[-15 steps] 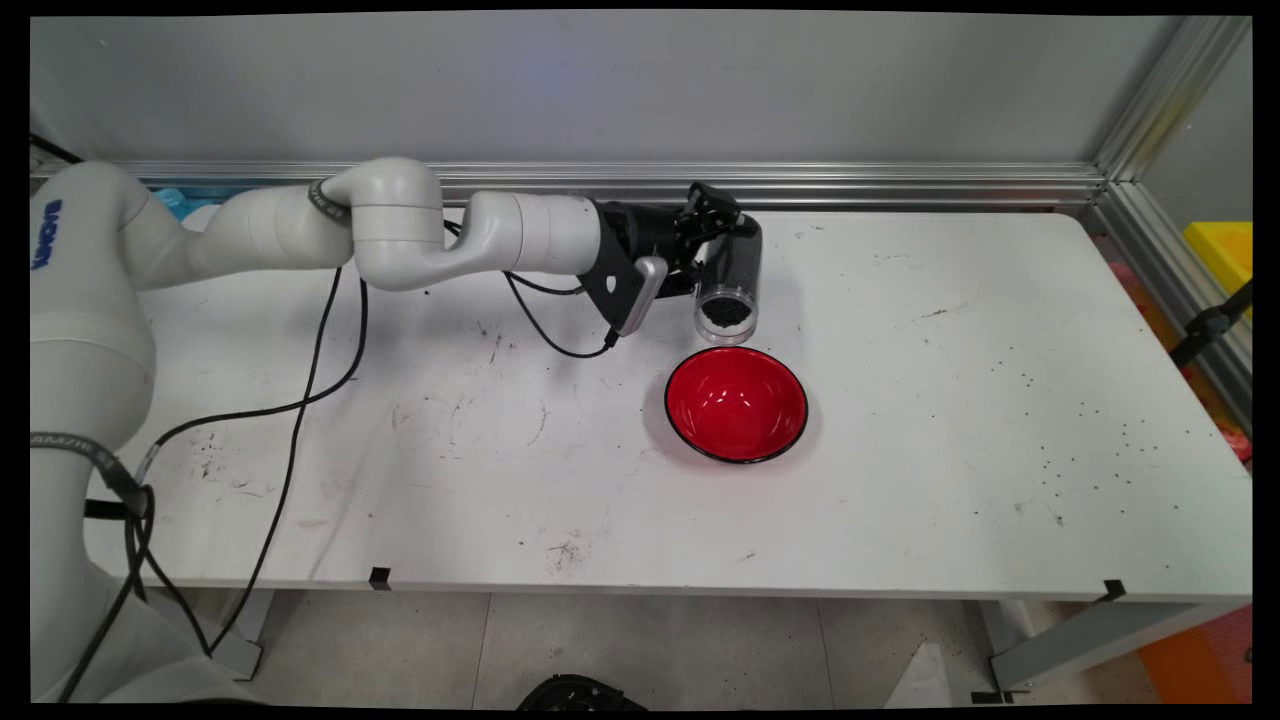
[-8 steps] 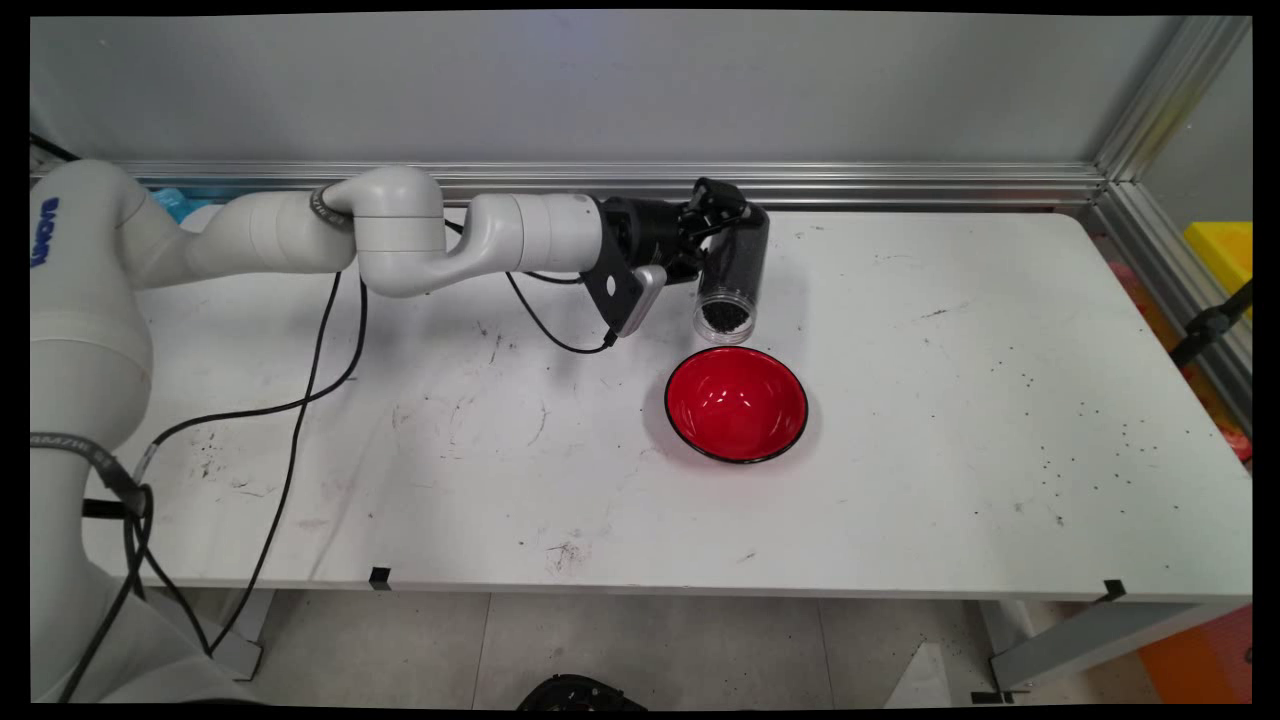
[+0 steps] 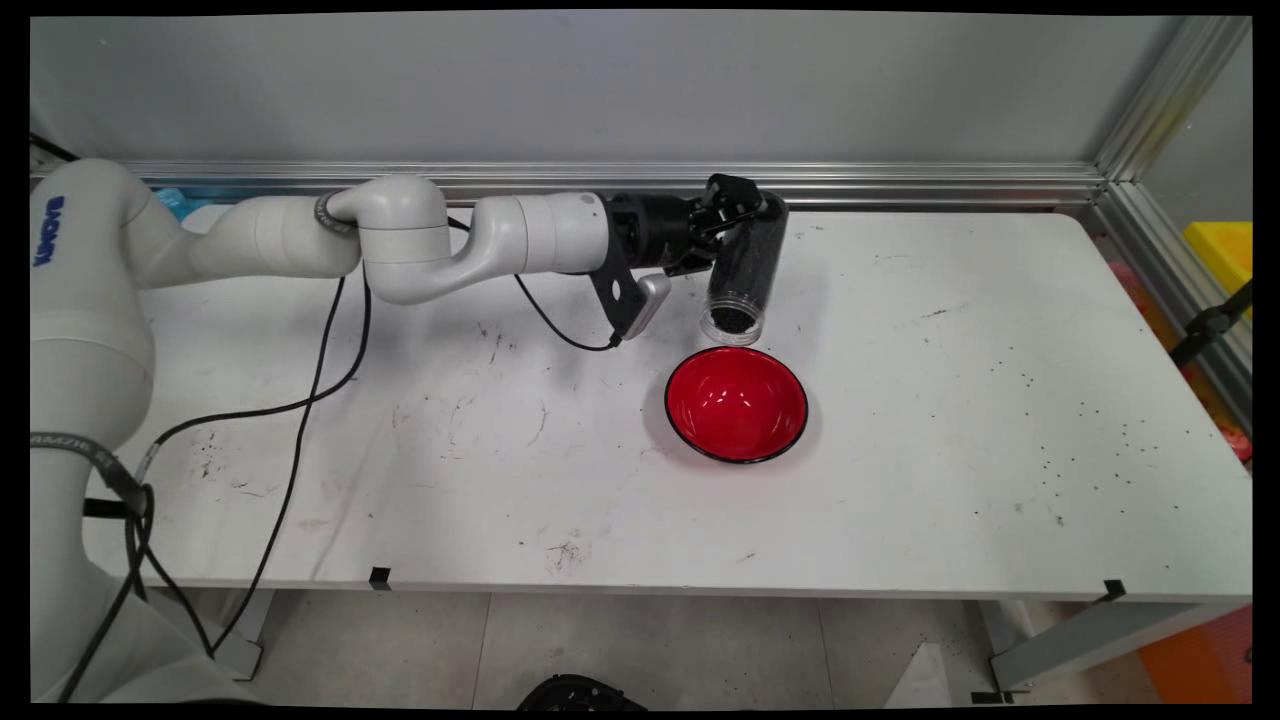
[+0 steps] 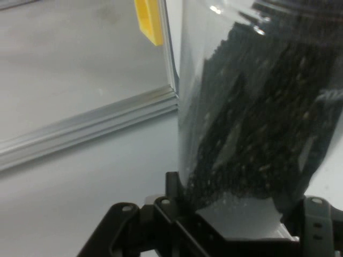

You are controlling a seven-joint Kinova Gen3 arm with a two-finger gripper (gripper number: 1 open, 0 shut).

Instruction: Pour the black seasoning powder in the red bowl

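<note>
While the arm reaches in level from the left along the far side of the table [image 3: 950, 470], its black claw [image 3: 738, 205] is clamped on a clear plastic jar [image 3: 745, 268] of black granules [image 3: 733, 318]. Grip sits near the jar's upper, closed end. Jar tilted, mouth pointing down and toward the near side, hanging off the claw's tip. Granules visible bunched at the mouth in the main view.

Hand view: claw [image 4: 236, 206] linkage rises from the bottom edge, fingers on either side of the jar [image 4: 257, 107]. Jar wall fills the right half of the frame, packed dark with granules [image 4: 268, 134] against the clear plastic. A pale flat piece sits between the fingers at the jar's base; cannot tell what it is.

Red bowl [image 3: 736, 404] with black rim stands on the table just below and nearward of the jar's mouth. Mouth and bowl rim appear apart, jar held above. Inside of bowl shows red only.

Black cable [image 3: 300, 400] droops from the arm to the claw's left and trails off the near-left table edge. Scattered black specks [image 3: 1080, 440] lie on the tabletop well to the right of the claw. Aluminium rail [image 3: 900, 180] runs along the wall just behind the claw; yellow bin [image 3: 1222, 245] at far right, beyond the frame post.
</note>
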